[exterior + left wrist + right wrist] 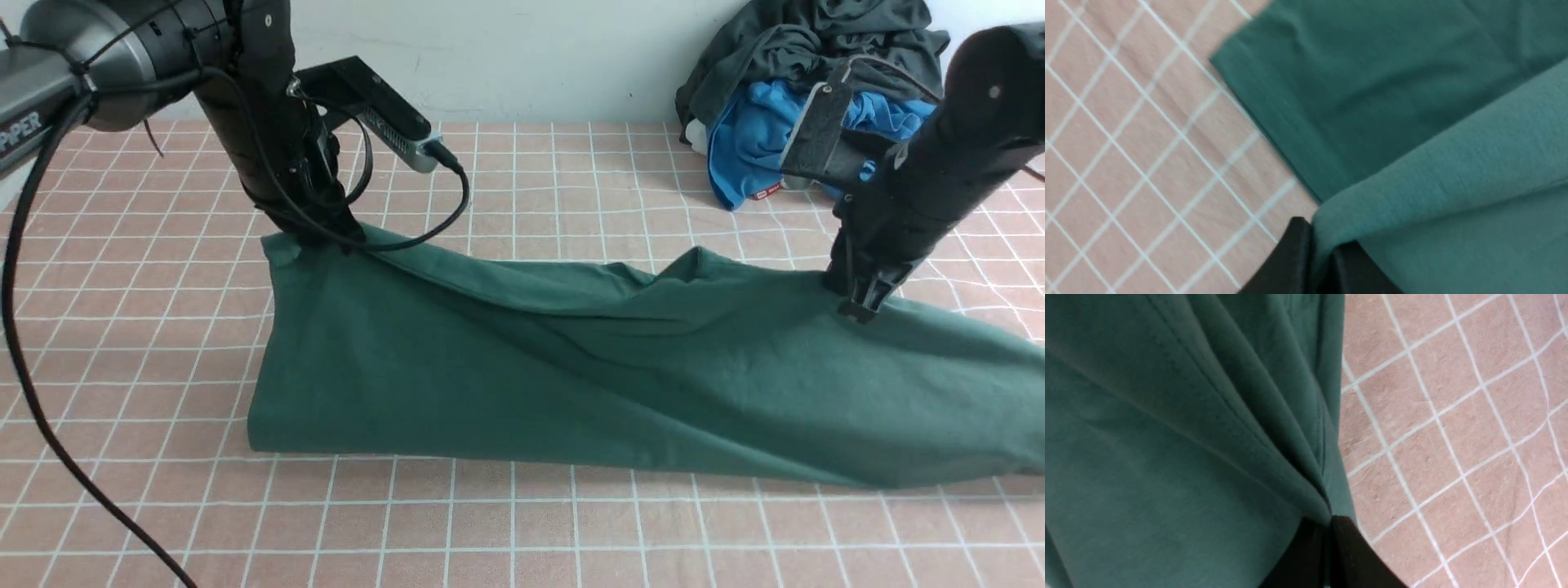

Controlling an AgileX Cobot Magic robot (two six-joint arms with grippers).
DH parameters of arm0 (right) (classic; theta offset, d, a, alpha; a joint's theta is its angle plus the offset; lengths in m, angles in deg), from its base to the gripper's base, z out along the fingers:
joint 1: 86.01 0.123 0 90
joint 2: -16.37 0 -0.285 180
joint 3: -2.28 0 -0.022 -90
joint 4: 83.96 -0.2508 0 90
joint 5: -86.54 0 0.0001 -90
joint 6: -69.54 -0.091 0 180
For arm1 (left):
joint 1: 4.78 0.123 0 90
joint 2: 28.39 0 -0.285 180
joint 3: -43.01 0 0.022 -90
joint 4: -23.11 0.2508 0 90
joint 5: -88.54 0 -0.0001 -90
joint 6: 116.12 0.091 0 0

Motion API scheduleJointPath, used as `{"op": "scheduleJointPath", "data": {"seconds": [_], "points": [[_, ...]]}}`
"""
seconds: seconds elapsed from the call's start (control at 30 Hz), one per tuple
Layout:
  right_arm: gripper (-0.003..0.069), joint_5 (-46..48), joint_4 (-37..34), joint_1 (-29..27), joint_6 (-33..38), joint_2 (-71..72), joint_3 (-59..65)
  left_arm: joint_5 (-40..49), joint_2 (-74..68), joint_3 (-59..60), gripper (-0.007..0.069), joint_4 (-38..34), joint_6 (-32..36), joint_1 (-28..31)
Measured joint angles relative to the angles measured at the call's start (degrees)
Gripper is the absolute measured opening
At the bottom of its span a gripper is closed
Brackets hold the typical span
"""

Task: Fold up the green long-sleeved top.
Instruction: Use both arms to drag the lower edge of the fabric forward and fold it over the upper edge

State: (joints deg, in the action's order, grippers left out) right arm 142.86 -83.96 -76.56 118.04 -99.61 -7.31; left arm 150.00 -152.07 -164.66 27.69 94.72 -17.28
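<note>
The green long-sleeved top point(571, 367) stretches across the checked tablecloth, its far edge lifted and its near edge lying on the cloth. My left gripper point(326, 237) is shut on the top's far left corner and holds it off the table; in the left wrist view the black fingers point(1294, 261) pinch a fold of the green fabric point(1412, 122). My right gripper point(857, 298) is shut on the raised far edge at the right; in the right wrist view its fingers point(1347, 555) clamp gathered pleats of the green fabric point(1167, 437). The neck, cuffs and chest print are hidden.
A pile of a dark grey garment point(808, 41) and a blue garment point(751, 139) sits at the back right against the wall. The left arm's black cable point(24, 359) trails down across the pink checked tablecloth point(522, 531) on the left.
</note>
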Motion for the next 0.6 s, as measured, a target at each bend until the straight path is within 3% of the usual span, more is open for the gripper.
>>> {"op": "scheduleJointPath", "data": {"seconds": [0.4, 0.6], "points": [[0.0016, -6.3, 0.0, -2.1, -5.1, -14.0, -8.5, -0.9, -15.7, -11.9, 0.0017, -4.1, 2.1, 3.3], [0.0124, -10.1, 0.0, -2.6, -9.8, -15.9, -8.5, -4.6, -18.2, -12.2, 0.0045, -6.1, 2.1, 3.8]]}}
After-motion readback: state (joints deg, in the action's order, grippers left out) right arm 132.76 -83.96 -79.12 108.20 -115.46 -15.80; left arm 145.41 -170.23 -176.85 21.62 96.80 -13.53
